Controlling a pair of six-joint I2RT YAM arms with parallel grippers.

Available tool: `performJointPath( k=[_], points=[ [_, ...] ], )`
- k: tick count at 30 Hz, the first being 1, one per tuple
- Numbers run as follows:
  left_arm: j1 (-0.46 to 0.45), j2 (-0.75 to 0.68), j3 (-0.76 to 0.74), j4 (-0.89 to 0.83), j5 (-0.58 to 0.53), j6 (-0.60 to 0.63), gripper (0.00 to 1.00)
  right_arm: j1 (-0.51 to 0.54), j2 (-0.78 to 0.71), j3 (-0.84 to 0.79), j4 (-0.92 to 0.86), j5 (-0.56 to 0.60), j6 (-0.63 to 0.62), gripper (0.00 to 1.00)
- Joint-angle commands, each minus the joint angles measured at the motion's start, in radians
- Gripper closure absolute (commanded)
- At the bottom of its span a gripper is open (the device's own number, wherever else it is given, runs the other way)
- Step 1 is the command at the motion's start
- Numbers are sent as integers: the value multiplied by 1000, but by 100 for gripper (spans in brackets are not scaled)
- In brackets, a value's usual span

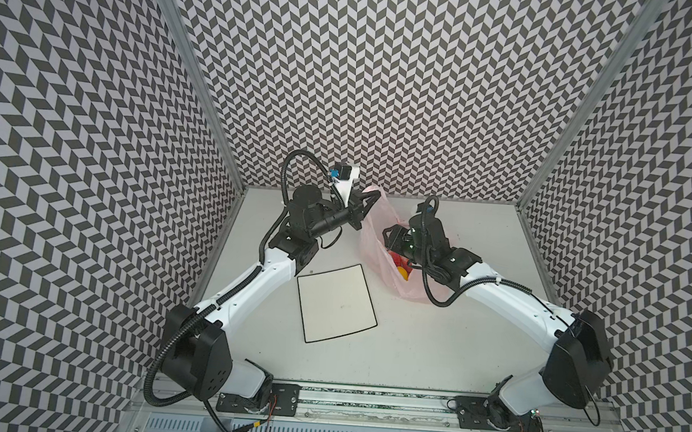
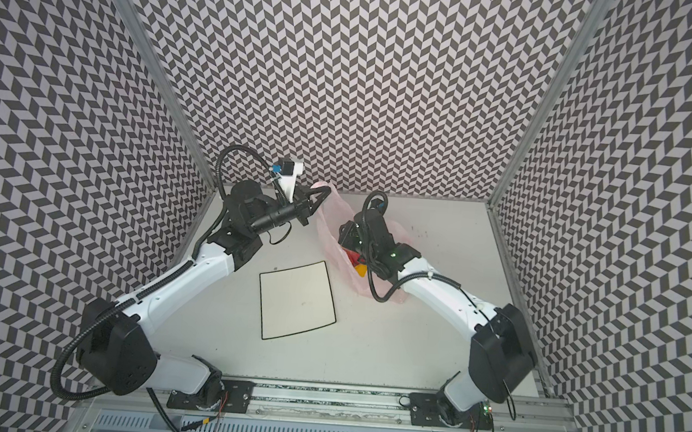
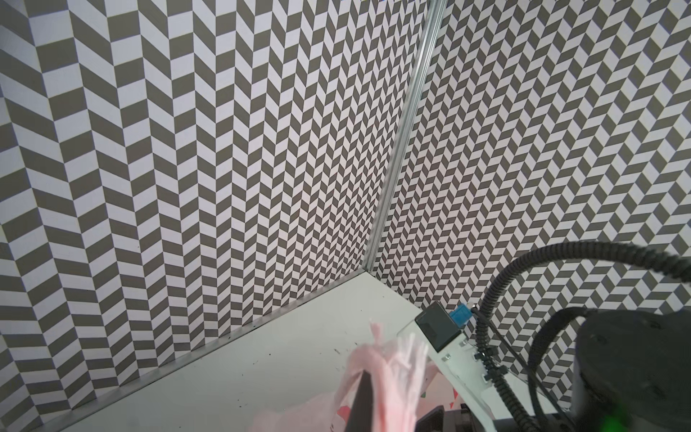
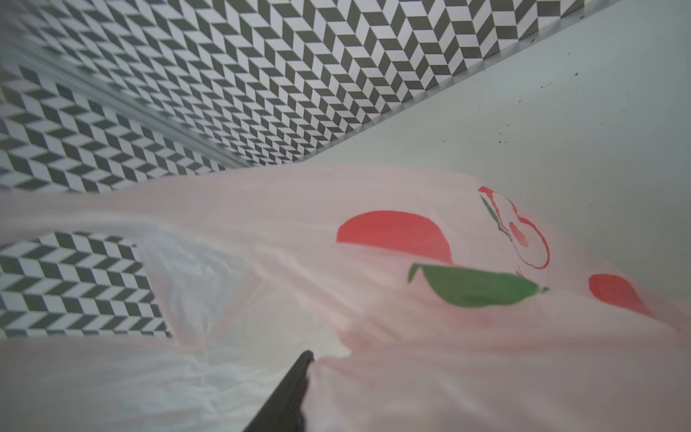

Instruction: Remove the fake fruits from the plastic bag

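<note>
The grey table (image 1: 431, 348) carried all items, and positions below are referred to the square white plate (image 1: 336, 304) with its black rim, which lay flat near the table's middle. The left arm (image 1: 247, 289) rose past the plate's left side, and the right arm (image 1: 509, 295) reached in from well to the plate's right. The plastic bag (image 1: 369, 243), pale pink and translucent, lay just beyond the plate's far right corner, apart from the rim, and ran from there toward the back wall; both top views showed it (image 2: 328, 232). Its film carried flat printed fruit drawings (image 4: 392, 235) in red and green. The left gripper (image 1: 368, 202) was raised beyond the plate's far edge with its jaws closed on 1 bunched handle loop of the bag, holding that end up; the left wrist view showed the gathered pink handle (image 3: 396, 374) wrapped against 1 black finger (image 3: 361, 400). The right gripper (image 1: 394, 245) sat at the bag's mouth, to the right of the plate's far corner, low against the film. Only 1 of its fingers (image 4: 288, 396) showed in the right wrist view, touching the plastic, so I could not tell whether its jaws were parted or closed. The fake fruits (image 1: 398, 262) lay inside the bag, right of the plate's far corner; 1 red and 1 yellow piece (image 1: 406, 274) showed, the rest hidden by the arm.
</note>
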Motion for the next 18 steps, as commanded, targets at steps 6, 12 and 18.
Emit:
performJointPath(
  k=[6, 12, 18],
  points=[
    [-2, -15, -22, 64, -100, -67, 100, -40, -54, 67, 129, 57, -148, 92],
    [8, 67, 49, 130, -111, -110, 100, -202, -95, 148, 129, -169, -199, 100],
    [23, 217, 251, 164, -100, -143, 100, -385, -89, 258, 192, -397, -206, 100]
  ],
)
